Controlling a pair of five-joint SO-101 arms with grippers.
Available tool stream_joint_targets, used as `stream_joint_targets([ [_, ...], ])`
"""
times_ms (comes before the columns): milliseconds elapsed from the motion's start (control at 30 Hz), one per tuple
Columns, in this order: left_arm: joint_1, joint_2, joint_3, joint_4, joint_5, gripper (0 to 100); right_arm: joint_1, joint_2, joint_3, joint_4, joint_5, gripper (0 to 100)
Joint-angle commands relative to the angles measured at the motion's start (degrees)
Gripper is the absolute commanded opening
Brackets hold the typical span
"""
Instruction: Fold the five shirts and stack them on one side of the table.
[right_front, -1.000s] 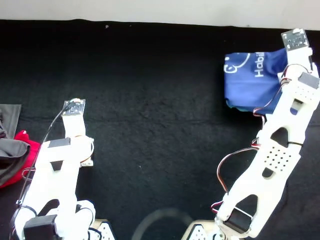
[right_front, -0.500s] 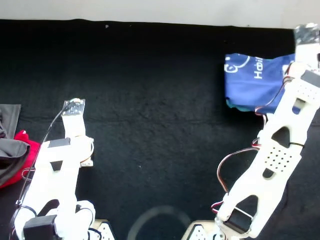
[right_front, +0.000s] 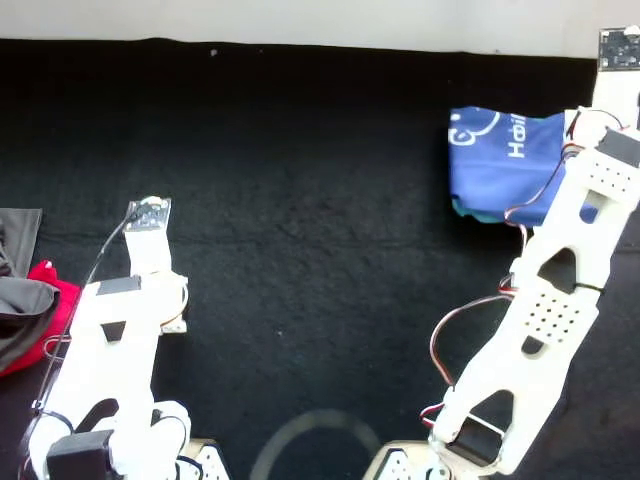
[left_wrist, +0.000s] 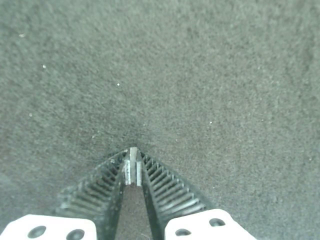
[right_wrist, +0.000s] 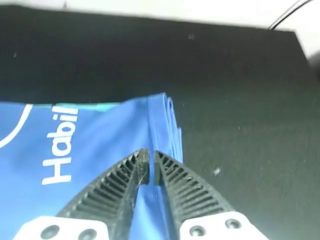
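Note:
A folded blue shirt (right_front: 505, 160) with white print lies at the table's far right, a teal layer (right_front: 468, 211) peeking out beneath it. My right arm (right_front: 560, 290) stretches up to the shirt's right edge. In the right wrist view my right gripper (right_wrist: 149, 156) is shut, its tips just over the blue shirt (right_wrist: 90, 150) near its folded edge. A heap of unfolded shirts, grey (right_front: 20, 300) over red (right_front: 50, 285), sits at the left edge. My left gripper (left_wrist: 131, 154) is shut with nothing in it, low over bare black cloth, with the left arm (right_front: 115, 330) beside that heap.
Black cloth (right_front: 300, 200) covers the table, and the wide middle between the arms is bare. A pale wall strip (right_front: 300, 20) runs beyond the far edge. Wires (right_front: 470, 310) loop off the right arm.
The right arm's wrist has moved toward the far right corner, and the blue shirt's right side has settled flatter. The left arm has stayed still.

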Motion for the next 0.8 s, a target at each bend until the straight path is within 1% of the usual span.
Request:
stream_joint_targets([
  [0,0.8,0.0,0.2,-0.7,0.0,1,-1.8,-5.8,-4.4,10.8,-0.8,1.6],
  [133,0.8,0.0,0.2,-0.7,0.0,1,-5.7,-9.5,-10.7,27.8,-0.8,1.6],
  [267,0.7,-0.3,-0.2,-0.5,-0.3,1,-10.0,-12.5,-18.2,40.4,-0.9,1.6],
  [333,-0.2,-0.5,-1.5,0.1,-0.3,1,-11.6,-14.2,-20.4,42.3,-0.9,1.6],
  [400,-3.1,-1.3,-4.4,6.4,-0.4,1,-12.0,-16.3,-20.8,42.2,-0.9,1.6],
  [500,-10.2,-3.0,-13.2,19.5,-0.4,1,-13.1,-19.9,-18.1,42.3,-0.9,1.6],
  [567,-16.9,-3.3,-20.4,28.2,-1.7,4,-13.8,-24.2,-13.0,42.3,-1.0,1.6],
  [600,-20.6,-3.3,-23.9,31.6,-4.6,6,-14.5,-26.9,-9.1,42.3,-1.8,1.6],
  [667,-28.4,-3.3,-30.4,35.3,-12.3,13,-16.0,-33.5,0.2,42.3,-4.0,1.6],
  [767,-40.3,-3.3,-37.8,35.3,-22.4,22,-20.2,-44.5,17.1,42.2,-6.1,1.6],
])
